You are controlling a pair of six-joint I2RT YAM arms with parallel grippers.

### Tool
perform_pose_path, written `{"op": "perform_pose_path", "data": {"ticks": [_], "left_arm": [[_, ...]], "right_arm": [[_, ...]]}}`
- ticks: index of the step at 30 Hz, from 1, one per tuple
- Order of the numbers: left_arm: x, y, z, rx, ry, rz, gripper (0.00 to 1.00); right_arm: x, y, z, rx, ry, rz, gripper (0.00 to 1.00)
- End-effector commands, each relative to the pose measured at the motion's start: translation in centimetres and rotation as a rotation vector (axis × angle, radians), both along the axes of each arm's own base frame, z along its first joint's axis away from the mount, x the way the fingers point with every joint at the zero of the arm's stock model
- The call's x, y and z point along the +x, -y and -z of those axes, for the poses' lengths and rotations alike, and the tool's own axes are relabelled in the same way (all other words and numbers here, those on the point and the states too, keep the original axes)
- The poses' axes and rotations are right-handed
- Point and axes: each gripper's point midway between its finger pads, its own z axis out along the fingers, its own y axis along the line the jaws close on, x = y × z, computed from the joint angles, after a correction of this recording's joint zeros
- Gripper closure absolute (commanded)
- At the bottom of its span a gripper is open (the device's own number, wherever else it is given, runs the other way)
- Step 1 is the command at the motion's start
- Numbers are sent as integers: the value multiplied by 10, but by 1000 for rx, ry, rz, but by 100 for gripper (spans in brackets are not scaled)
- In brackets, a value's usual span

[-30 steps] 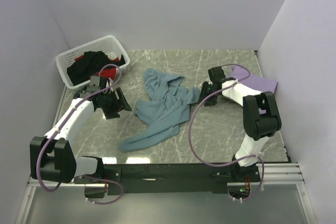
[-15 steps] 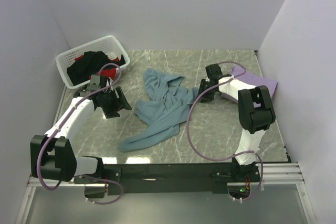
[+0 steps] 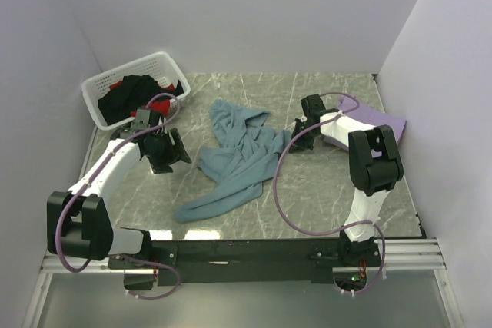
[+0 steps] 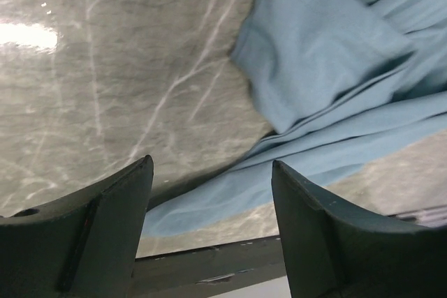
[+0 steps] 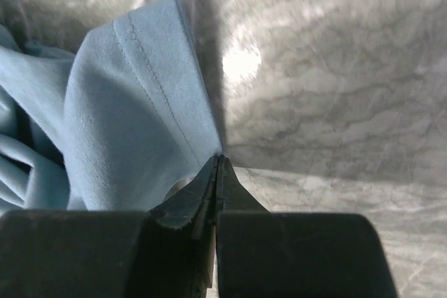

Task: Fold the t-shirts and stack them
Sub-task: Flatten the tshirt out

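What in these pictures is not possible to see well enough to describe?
1. Top view: black cloth and red cloth heaped in the white basket; number of shirts uncountable.
2. Top view: lavender t-shirt, partly covered by the right arm.
3. Wrist views: teal t-shirt cut off by frame edges; its own folds hide the collar.

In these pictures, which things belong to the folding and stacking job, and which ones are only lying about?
Belong to the job:
teal t-shirt, crumpled on the table, its hem in the shut right pincer
lavender t-shirt, beside the right arm
black shirt and red shirt, in the white basket

Only lying about:
white basket
purple cables of the arms
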Motion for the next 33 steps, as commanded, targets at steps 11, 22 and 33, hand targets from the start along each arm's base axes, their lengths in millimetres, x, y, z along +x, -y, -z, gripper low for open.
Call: {"op": "perform_pose_path", "data": {"ticks": [11, 22, 33], "left_arm": [[-41, 2, 9, 100, -103, 80, 30], [-93, 22, 13, 22, -170, 148, 40], [-110, 15, 44, 145, -210, 145, 46]], "right_arm": [[15, 73, -108, -78, 169, 174, 100], [1, 130, -128, -134, 211, 301, 100], [-3, 121, -126, -85, 209, 288, 100]]}}
